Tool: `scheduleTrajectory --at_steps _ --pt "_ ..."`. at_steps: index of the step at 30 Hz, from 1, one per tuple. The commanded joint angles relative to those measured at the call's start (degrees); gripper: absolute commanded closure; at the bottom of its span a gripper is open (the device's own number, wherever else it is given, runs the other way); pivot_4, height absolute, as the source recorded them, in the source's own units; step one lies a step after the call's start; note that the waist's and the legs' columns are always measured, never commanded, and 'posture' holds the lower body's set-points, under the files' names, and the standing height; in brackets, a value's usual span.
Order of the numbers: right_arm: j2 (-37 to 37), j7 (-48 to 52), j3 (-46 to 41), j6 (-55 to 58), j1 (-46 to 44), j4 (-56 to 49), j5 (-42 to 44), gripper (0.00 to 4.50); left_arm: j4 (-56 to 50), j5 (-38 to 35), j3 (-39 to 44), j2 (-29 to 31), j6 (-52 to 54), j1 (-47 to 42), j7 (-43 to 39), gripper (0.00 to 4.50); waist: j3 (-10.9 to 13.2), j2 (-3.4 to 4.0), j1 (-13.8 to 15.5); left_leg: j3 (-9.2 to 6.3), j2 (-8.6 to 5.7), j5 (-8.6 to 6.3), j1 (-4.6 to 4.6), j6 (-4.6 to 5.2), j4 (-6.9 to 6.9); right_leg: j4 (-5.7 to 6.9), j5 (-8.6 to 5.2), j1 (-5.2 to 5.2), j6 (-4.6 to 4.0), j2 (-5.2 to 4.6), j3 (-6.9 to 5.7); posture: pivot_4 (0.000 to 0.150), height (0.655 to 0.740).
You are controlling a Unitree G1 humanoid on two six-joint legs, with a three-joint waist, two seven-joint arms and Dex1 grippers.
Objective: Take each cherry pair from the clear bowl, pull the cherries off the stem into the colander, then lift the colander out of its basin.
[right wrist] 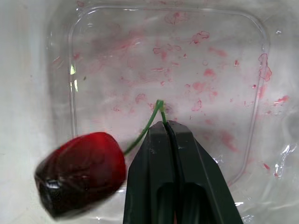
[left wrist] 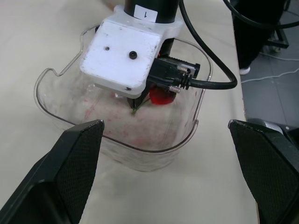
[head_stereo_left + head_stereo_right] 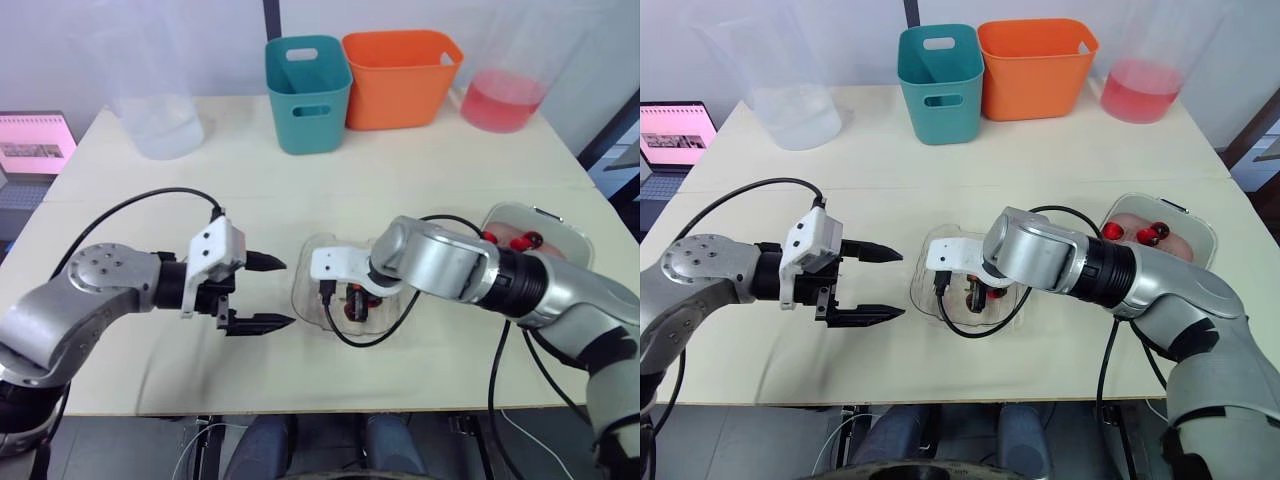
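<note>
Right gripper (image 1: 167, 125) comes first in its own wrist view. Its two black fingers are pressed together, with the green stem of the cherry pair (image 1: 84, 170) nipped at their very tips. One dark red fruit of the pair sits just beside the fingers (it is blurred, so I cannot tell whether it rests on the floor or hangs just over it). Behind it lies the juice-smeared floor of the clear bowl (image 1: 215, 51), so the pair is inside the bowl.

Left wrist view: the left gripper (image 2: 166, 125) is spread wide, one finger out at each side, holding nothing. The bowl sits ahead of the gap between the fingers, apart from both. The right gripper's white housing reaches down into the bowl from above. The red fruit shows at its fingertips, close to the bowl's floor.

Head views: the bowl stands on the table (image 3: 940, 170) near the front edge, between the two arms. The left gripper hovers just left of it, fingers pointing at the bowl without touching. The right gripper dips into the bowl from the right. Further right, past the right forearm, the colander (image 3: 1190, 248) sits in its basin (image 3: 1215, 232) with a few loose cherries (image 3: 1140, 234) inside. A teal bin (image 3: 940, 85) and an orange bin (image 3: 1035, 70) stand side by side at the far edge.
</note>
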Motion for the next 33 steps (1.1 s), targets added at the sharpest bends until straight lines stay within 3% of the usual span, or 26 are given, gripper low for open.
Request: scheduleTrajectory --at_steps 1,7,15,22,28,33 --pt "0.22 0.10 -3.72 1.21 -0.68 -0.49 -0.67 4.48 -1.28 -0.50 1.95 0.10 -0.73 -0.79 0.26 0.00 0.00 0.00 0.01 0.00 0.00 0.00 0.00 0.00 0.00 0.00 0.00 0.00 0.00 0.00 0.00 0.150 0.7400" --pt "3.16 -1.64 -9.62 2.88 -2.52 2.18 -1.43 4.48 -0.56 -0.22 1.80 0.25 -0.75 -1.34 -0.21 0.00 0.00 0.00 -0.04 0.00 0.00 0.01 0.00 -0.01 -0.02 0.01 0.00 -0.03 0.00 0.01 0.01 0.150 0.7400" --pt "5.55 -4.85 -10.21 3.12 0.17 2.13 -2.74 4.48 0.21 0.22 0.96 0.14 -0.86 -2.45 -0.88 0.00 0.00 0.00 0.01 0.00 -0.01 0.02 0.00 -0.03 -0.03 0.01 0.00 -0.02 0.00 -0.01 0.01 0.150 0.7400" --pt "4.55 -5.00 -12.68 2.80 -0.38 2.64 -2.93 1.16 0.20 0.24 0.91 0.19 -0.81 -2.23 -1.06 0.00 0.00 0.00 -0.04 0.00 0.00 0.05 0.00 -0.09 -0.04 0.02 0.00 -0.04 0.00 0.00 0.01 0.150 0.7400" --pt "-1.55 -0.47 -14.77 7.94 -0.25 -3.04 1.47 1.16 -0.01 0.45 1.26 1.66 -0.75 -1.18 -2.67 0.00 0.00 0.00 0.11 0.00 -0.01 0.01 -0.01 -0.02 -0.03 -0.01 0.00 -0.01 0.00 -0.01 0.01 0.150 0.7400" --pt "-1.60 -0.72 -14.91 12.58 1.42 -4.14 4.27 1.16 0.29 1.56 0.54 2.26 -1.60 -1.22 -4.03 0.00 0.00 0.00 -0.12 0.01 0.01 0.01 0.00 -0.02 -0.05 0.01 0.00 -0.03 0.00 0.02 0.01 0.150 0.7400"
